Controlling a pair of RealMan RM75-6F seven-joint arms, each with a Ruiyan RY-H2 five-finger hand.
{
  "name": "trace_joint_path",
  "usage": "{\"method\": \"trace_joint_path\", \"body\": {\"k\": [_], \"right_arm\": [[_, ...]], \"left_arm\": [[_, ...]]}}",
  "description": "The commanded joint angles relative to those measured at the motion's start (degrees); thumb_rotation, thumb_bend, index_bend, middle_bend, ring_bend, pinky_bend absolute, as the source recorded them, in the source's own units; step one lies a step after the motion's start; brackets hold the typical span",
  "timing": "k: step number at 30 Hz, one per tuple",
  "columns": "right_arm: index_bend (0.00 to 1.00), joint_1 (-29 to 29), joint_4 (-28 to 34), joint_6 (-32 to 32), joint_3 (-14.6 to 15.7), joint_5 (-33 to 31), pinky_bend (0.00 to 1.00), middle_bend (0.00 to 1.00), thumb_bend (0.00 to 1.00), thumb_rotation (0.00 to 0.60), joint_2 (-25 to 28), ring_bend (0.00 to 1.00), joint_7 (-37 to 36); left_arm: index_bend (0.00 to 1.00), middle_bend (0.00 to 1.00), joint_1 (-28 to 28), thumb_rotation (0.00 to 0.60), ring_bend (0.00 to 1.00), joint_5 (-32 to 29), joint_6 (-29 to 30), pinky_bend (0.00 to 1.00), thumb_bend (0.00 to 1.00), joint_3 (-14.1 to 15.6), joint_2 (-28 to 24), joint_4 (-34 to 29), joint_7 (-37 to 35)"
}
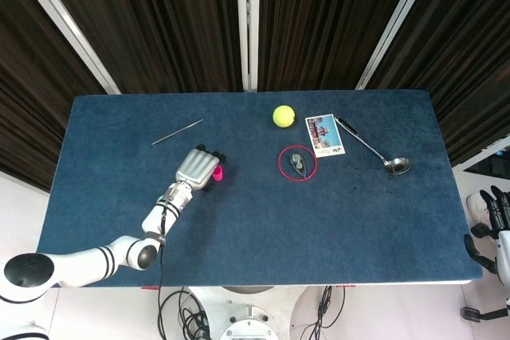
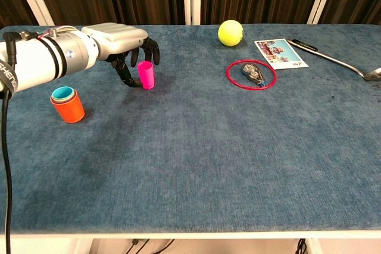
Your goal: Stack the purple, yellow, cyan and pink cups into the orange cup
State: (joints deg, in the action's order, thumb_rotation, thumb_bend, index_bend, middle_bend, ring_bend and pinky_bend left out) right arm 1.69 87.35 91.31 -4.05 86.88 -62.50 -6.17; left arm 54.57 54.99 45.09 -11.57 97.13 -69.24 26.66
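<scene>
Curling round pink cup [image 2: 146, 74], left hand [image 2: 122, 43] fingers [image 2: 150, 50] apart, grip unclear.

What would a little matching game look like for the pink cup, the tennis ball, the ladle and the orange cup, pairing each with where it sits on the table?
Things:
1. pink cup
2. tennis ball
3. ladle
4. orange cup

Places:
A. near the table's right edge, beside the picture card
B. at the fingertips of the left robot hand
C. on the table's left side, with other cups nested inside it
D. toward the back, left of the picture card

Pairs: 1-B, 2-D, 3-A, 4-C
</scene>
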Motion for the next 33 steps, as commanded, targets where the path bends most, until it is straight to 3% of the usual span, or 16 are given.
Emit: {"method": "trace_joint_path", "body": {"k": [1,21,27,33], "right_arm": [[0.01,0.01,-0.08,-0.09,-0.03,-0.17,0.00,0.00,0.31,0.600,-0.05,0.00,0.00],[0.01,-0.54,-0.60,-1.53,-0.32,-1.23,0.00,0.00,0.31,0.600,-0.48,0.00,0.22],[0.01,-0.60,-0.45,-1.51,-0.47,-1.35,0.00,0.00,0.31,0.600,-0.29,0.00,0.26],[0.01,-0.51,-0.78,-1.31,-0.48,-1.25,0.00,0.00,0.31,0.600,-0.01,0.00,-0.36]], "left_arm": [[0.36,0.35,0.14,0.600,0.45,0.73,0.11,0.25,0.26,0.14,0.62,0.91,-0.98],[0.50,0.48,0.24,0.600,0.55,6.58,1.15,0.33,0.33,-0.09,3.26,6.84,-8.12],[0.50,0.48,-0.88,0.600,0.55,7.19,4.06,0.33,0.33,-0.78,-0.52,0.48,-6.99],[0.50,0.49,-6.30,0.600,0.55,7.96,13.28,0.32,0.33,0.56,-9.92,-15.44,-1.45]]}}
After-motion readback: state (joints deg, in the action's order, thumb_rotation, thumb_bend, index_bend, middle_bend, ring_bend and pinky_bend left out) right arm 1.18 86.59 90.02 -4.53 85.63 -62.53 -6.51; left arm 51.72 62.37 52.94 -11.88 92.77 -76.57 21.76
